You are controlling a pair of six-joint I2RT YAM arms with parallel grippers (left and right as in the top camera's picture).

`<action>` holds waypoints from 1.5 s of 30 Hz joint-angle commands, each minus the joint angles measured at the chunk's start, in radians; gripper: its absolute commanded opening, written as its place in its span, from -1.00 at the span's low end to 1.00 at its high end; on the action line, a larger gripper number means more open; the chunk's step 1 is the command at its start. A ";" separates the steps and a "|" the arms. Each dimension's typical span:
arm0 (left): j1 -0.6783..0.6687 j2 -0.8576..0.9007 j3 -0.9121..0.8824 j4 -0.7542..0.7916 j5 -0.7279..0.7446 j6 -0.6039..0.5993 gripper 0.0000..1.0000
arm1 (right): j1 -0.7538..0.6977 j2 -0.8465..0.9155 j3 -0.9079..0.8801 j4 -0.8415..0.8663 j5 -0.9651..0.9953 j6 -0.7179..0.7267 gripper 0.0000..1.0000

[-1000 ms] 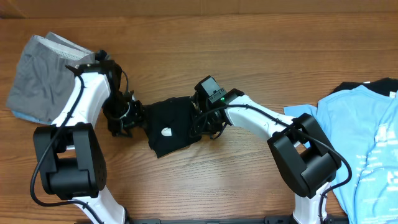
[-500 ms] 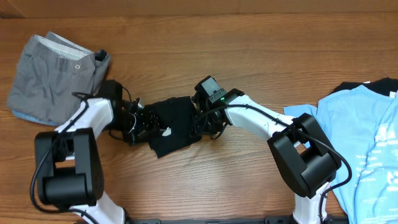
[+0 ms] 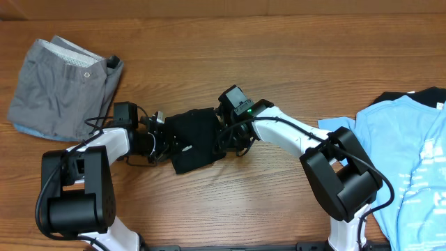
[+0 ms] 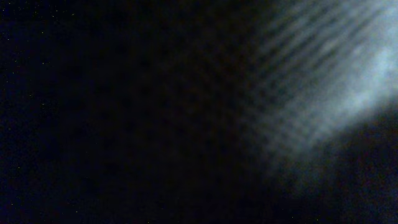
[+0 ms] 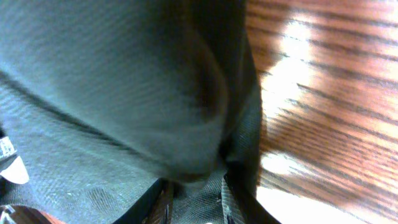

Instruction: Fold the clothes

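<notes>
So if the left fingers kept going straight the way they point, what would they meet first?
The black shirt: the left fingers point rightward along the table at its near edge, and the wrist view is dark with cloth close up. Whether they already touch it is unclear.

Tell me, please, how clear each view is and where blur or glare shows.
Overhead: sharp and evenly lit, shirt plainly visible. Left wrist: nearly black, only a blurred pale weave at upper right. Right wrist: shirt out of focus close to the lens, bright glare on the table.
</notes>
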 commanded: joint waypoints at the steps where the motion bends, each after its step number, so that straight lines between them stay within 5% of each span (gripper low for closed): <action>1: -0.010 0.071 -0.051 -0.024 -0.090 0.043 -0.92 | -0.013 -0.020 0.002 -0.025 0.034 -0.020 -0.41; 11: 0.031 -0.014 0.189 -0.289 -0.014 0.131 -0.92 | -0.060 -0.280 0.003 -0.139 0.103 -0.052 -0.41; 19: 0.132 -0.159 0.463 -0.341 -0.013 0.045 -0.91 | -0.069 -0.427 0.003 -0.156 0.103 -0.051 -0.41; 27: 0.335 -0.165 0.647 -0.294 -0.016 0.039 -0.92 | -0.068 -0.432 0.003 -0.170 0.103 -0.047 -0.41; 34: 0.497 -0.139 0.649 -0.114 -0.031 0.016 -0.92 | -0.068 -0.431 0.003 -0.195 0.103 -0.047 -0.40; 45: 0.608 0.016 0.647 -0.052 -0.217 -0.104 -0.92 | -0.068 -0.431 0.003 -0.222 0.098 -0.043 -0.40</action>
